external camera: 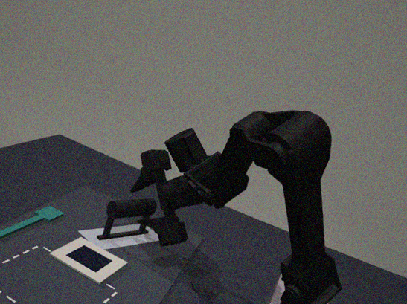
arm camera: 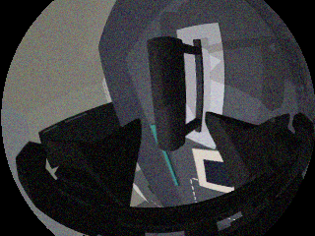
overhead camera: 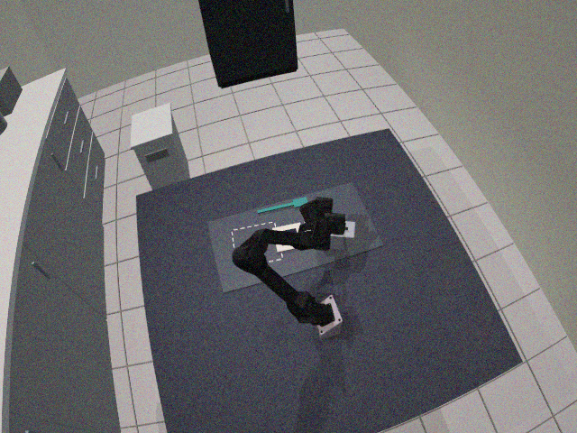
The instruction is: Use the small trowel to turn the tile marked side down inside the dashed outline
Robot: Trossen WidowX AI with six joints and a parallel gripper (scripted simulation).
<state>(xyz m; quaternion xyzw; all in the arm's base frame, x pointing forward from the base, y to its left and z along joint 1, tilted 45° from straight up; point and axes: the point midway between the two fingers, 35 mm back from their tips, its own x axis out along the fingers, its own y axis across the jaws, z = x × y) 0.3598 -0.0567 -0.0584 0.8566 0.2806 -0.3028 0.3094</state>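
The gripper [external camera: 150, 206] is hanging open around the trowel [external camera: 128, 221] handle; closing crooked, it could be knocking the trowel into the tile [external camera: 89, 259].

You see a matt black arm [external camera: 306, 202], a matt grey mat [overhead camera: 242, 274], and a flat teal plastic-looking strip [external camera: 28, 222] at centre left.

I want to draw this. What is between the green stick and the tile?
Just bare mat, between green stick and tile, in the exterior view.
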